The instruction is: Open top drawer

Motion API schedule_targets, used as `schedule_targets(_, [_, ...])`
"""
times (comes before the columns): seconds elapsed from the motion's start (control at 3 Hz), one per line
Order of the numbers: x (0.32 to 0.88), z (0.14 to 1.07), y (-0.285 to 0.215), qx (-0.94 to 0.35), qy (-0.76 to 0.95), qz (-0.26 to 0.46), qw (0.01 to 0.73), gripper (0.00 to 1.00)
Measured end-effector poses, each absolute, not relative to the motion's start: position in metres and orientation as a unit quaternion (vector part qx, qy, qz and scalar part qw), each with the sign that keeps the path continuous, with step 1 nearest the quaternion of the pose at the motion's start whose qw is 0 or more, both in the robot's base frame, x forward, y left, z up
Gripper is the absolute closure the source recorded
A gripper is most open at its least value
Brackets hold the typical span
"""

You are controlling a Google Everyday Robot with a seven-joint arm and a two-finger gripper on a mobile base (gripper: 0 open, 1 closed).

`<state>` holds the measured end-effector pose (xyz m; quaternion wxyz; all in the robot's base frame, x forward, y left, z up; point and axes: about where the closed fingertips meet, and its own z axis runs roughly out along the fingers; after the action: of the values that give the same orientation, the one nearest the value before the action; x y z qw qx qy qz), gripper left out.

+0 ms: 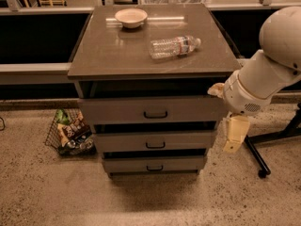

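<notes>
Black-handled grey-brown top drawer [117, 111] sits shut; gripper [235, 134] hangs right of it, state unclear; leftward basket [51, 134] holds likely snacks [74, 132].

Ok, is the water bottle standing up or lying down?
Lying down: the bottle rests lengthwise on the cabinet top, cap pointing right. The hand hangs beside the cabinet's right side, clear of it.

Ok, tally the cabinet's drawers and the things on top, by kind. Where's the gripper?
Drawers: 3 (top drawer, middle drawer, bottom drawer)
Bowl: 1
Bottle: 1
Total: 5
Gripper hangs right of the cabinet, by the middle drawer.
</notes>
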<state>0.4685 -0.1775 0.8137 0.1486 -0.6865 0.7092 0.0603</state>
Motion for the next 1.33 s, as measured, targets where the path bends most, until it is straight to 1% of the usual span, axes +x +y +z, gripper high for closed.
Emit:
schedule_targets(0.67, [0.499,0.776,-0.172,-0.735,0.66,0.042,0.148,0.0])
schedule_targets(1.0, [0.523,0.742,-0.166,-0.764,0.628,0.051,0.139,0.0])
schedule_targets(1.33, [0.535,0.729,-0.172,-0.764,0.63,0.049,0.135,0.0])
